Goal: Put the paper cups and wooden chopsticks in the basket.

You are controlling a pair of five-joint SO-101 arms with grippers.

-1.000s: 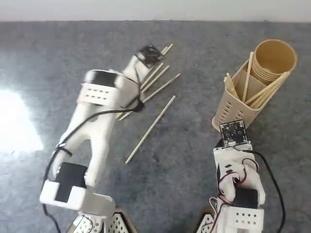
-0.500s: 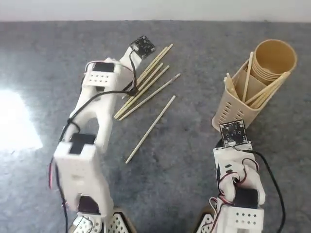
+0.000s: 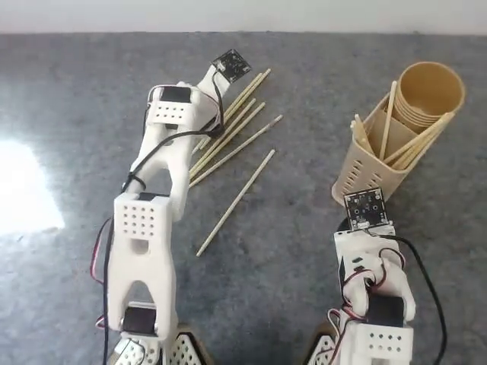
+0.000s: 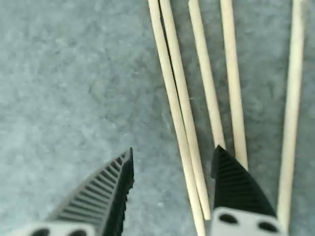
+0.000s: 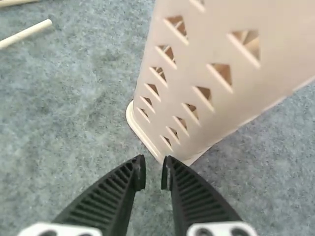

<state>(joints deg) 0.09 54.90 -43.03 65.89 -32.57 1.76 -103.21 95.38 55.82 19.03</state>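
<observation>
Several wooden chopsticks (image 3: 237, 122) lie in a loose bundle on the grey table, and one more chopstick (image 3: 237, 199) lies apart, nearer the arms. My left gripper (image 4: 172, 160) is open low over the bundle, with two touching chopsticks (image 4: 179, 123) between its fingers and the others (image 4: 231, 73) beyond one fingertip (image 4: 231, 177). The beige basket (image 3: 373, 163) stands at the right, holding stacked paper cups (image 3: 431, 91) and several chopsticks. My right gripper (image 5: 153, 172) is shut and empty, just in front of the basket's foot (image 5: 147, 128).
The table's far edge runs along the top of the high view. Bare grey surface lies between the bundle and the basket. A bright patch of light sits at the left. One chopstick end (image 5: 27, 32) lies off to the side of my right gripper.
My left arm has stretched out and come down over the bundle of chopsticks. The right arm, basket and chopsticks have not moved.
</observation>
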